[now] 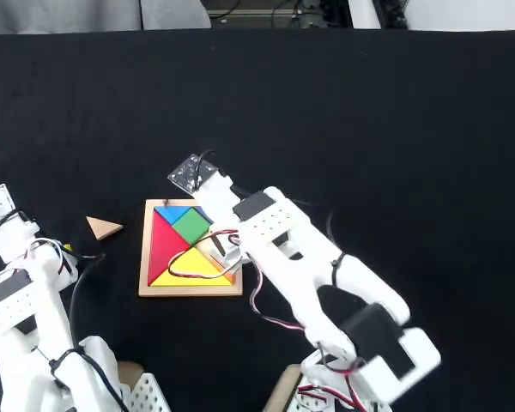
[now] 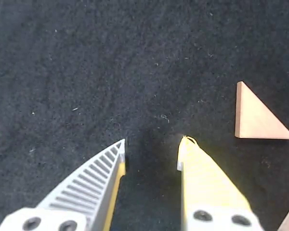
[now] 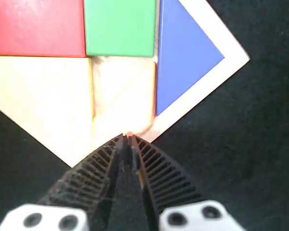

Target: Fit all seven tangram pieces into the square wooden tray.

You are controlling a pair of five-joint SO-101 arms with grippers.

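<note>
The square wooden tray (image 1: 189, 290) lies left of the table's middle and holds a red triangle (image 1: 165, 245), a blue triangle (image 1: 173, 214), a green square (image 1: 192, 226) and a yellow triangle (image 1: 193, 268). My right gripper (image 1: 217, 245) is over the tray's right part. In the right wrist view it (image 3: 129, 140) is shut, its tips at a pale wooden piece (image 3: 123, 96) beside the blue triangle (image 3: 183, 57), near the tray's rim (image 3: 209, 24). A loose wooden triangle (image 1: 103, 227) lies left of the tray. My left gripper (image 2: 154, 143) is open and empty, a little short of that triangle (image 2: 253, 118).
Black cloth covers the whole table. The left arm's base (image 1: 34, 343) stands at the front left and the right arm's base (image 1: 360, 360) at the front right. Red and white cables (image 1: 257, 292) hang over the tray's right edge.
</note>
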